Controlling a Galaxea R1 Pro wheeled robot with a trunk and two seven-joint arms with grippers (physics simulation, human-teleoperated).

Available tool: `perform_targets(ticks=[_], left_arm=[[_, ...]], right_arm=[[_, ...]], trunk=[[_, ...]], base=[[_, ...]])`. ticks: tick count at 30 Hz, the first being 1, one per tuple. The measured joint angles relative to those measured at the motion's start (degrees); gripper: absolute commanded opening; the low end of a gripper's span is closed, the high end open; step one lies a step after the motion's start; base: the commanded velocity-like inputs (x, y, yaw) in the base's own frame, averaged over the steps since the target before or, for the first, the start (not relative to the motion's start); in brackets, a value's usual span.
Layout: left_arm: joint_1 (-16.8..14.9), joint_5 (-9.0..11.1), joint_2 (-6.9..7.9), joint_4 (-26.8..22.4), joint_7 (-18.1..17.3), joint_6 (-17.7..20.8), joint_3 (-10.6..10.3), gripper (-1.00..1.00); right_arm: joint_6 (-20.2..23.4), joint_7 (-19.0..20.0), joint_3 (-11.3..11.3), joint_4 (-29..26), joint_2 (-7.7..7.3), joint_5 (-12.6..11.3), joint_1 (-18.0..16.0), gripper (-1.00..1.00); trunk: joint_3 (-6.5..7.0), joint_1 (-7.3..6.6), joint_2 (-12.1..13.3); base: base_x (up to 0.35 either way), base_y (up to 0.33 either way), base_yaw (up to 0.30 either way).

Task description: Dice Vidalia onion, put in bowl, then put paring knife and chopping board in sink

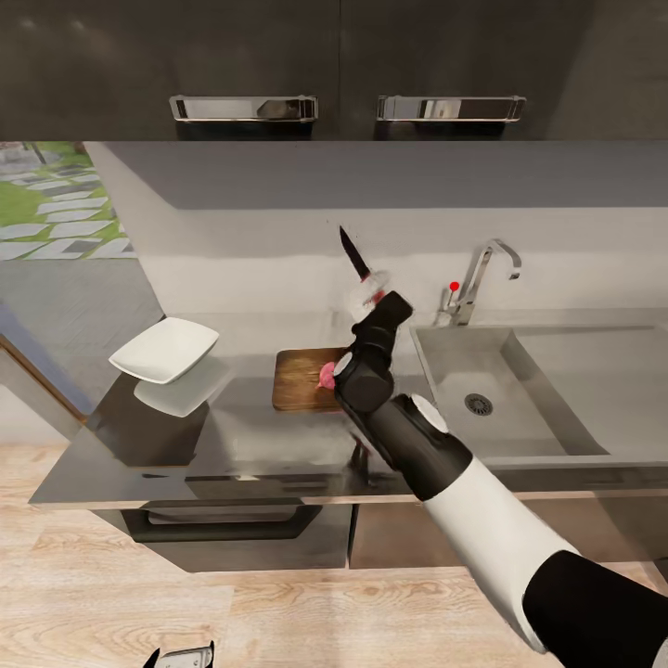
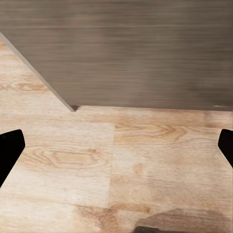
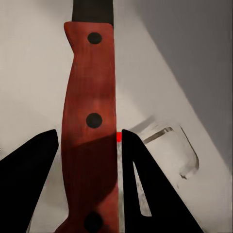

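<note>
Knife (image 1: 356,259): red handle clamped betw. right jaws (image 3: 90,145), blade raised, held above worktop (image 1: 250,436) over board's right end. Board (image 1: 301,378): mid worktop, just left of sink (image 1: 520,394); pink onion (image 1: 327,375) lying on it. Bowl (image 1: 165,349): worktop's left end. Left jaws (image 2: 116,150): spread wide, nothing gripped, over wood floor (image 2: 121,165).
</note>
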Motion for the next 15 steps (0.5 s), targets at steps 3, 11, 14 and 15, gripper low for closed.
perform_targets(ticks=[3,11,14,15], left_arm=[[0.0,0.0,0.38,-0.1,-0.1,-0.6,0.0,1.0],[0.0,0.0,0.77,-0.1,-0.2,-2.5,0.1,1.0],[0.0,0.0,0.83,-0.1,-0.2,-1.6,0.1,1.0],[0.0,0.0,0.86,-0.1,-0.2,-1.2,0.1,1.0]], right_arm=[[-0.2,0.6,2.6,-0.6,0.18,0.9,-0.6,-1.0],[-1.6,0.5,3.9,-1.4,0.18,0.9,-1.2,-1.0],[-2.7,0.2,4.9,-1.3,0.18,1.0,-1.2,-1.0],[-3.0,0.2,5.2,-1.3,0.18,1.0,-1.2,-1.0]], trunk=[[0.0,0.0,0.0],[0.0,0.0,0.0],[0.0,0.0,0.0],[0.0,0.0,0.0]], base=[[0.0,0.0,0.0],[0.0,0.0,0.0],[0.0,0.0,0.0],[0.0,0.0,0.0]])
